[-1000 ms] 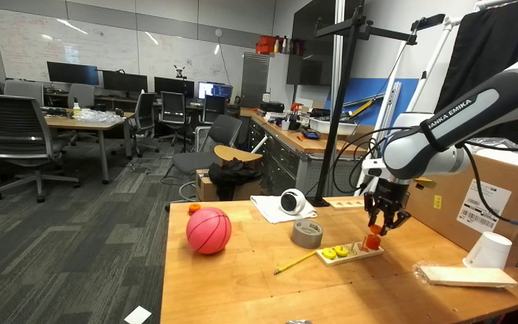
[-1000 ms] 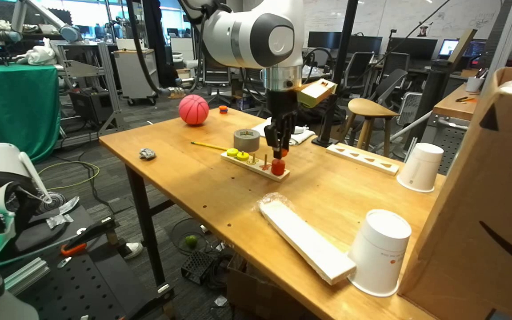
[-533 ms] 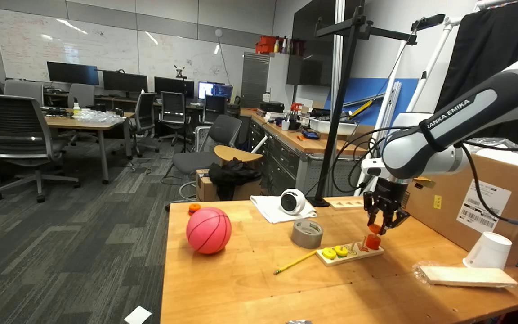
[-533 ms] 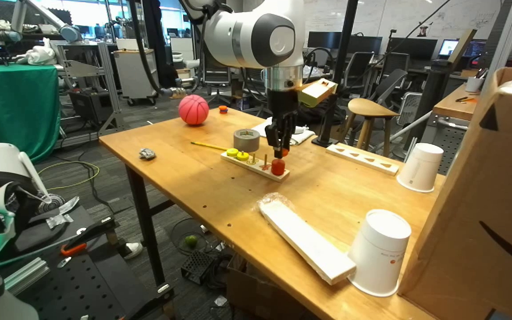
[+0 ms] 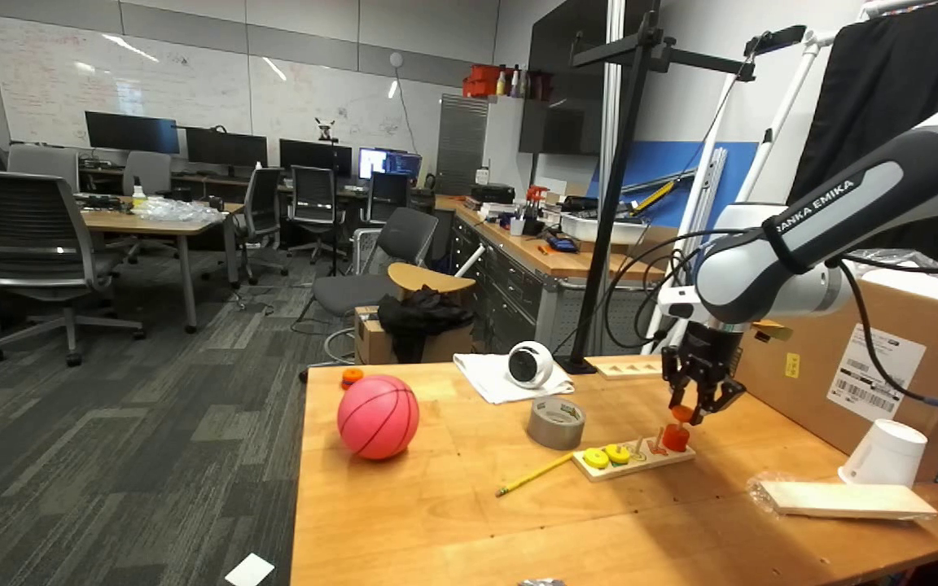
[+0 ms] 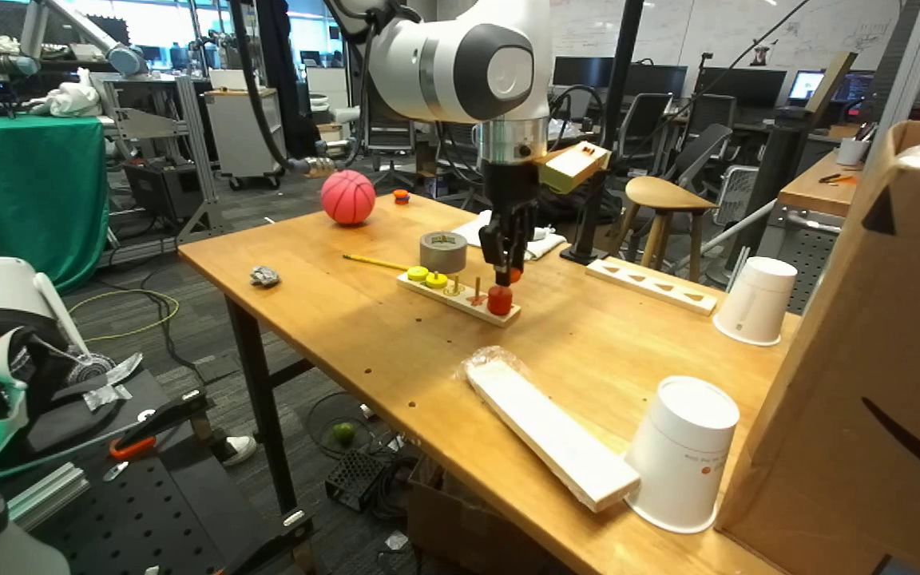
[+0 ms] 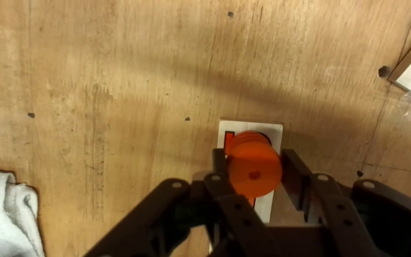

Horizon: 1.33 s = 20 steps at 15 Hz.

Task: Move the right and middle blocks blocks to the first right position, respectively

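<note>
A pale wooden peg board (image 5: 636, 467) lies on the table; it also shows in an exterior view (image 6: 458, 304) and in the wrist view (image 7: 276, 134). A stack of red blocks (image 5: 676, 439) sits on its end peg, also seen in an exterior view (image 6: 500, 301). My gripper (image 7: 254, 166) is shut on an orange block (image 7: 255, 171), a round disc with a centre hole. In an exterior view, my gripper (image 5: 685, 411) holds the orange block (image 5: 681, 414) slightly above the red stack, apart from it. Two pegs beside the stack are bare; yellow discs (image 5: 607, 456) fill the far end.
A grey tape roll (image 5: 556, 422) and a pencil (image 5: 536, 475) lie near the board. A big pink-red ball (image 5: 378, 417) and an orange-and-blue piece (image 6: 402, 196) are at the far side. A wrapped wooden board (image 6: 549, 431), white cups (image 6: 682, 455) and a cardboard box (image 5: 868, 366) stand nearby.
My gripper, with the orange block in it, has shifted a few pixels to the right in both exterior views. The board and the red stack have not moved.
</note>
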Each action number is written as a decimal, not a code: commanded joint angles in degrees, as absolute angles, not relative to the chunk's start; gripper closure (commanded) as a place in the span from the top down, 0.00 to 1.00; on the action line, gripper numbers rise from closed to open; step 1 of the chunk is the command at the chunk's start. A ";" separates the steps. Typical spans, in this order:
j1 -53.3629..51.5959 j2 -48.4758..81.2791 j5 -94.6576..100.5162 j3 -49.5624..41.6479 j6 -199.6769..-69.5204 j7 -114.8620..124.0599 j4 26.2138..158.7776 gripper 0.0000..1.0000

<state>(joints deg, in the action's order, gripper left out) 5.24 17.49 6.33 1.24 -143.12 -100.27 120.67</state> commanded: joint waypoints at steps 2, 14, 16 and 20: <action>6.25 15.62 6.25 1.21 -143.43 -100.69 122.77 0.22; 5.14 15.30 6.41 2.56 -142.97 -100.27 123.44 0.22; 4.87 15.60 6.73 2.55 -142.88 -100.15 123.22 0.22; 4.61 16.32 8.71 1.72 -142.38 -99.64 122.36 0.22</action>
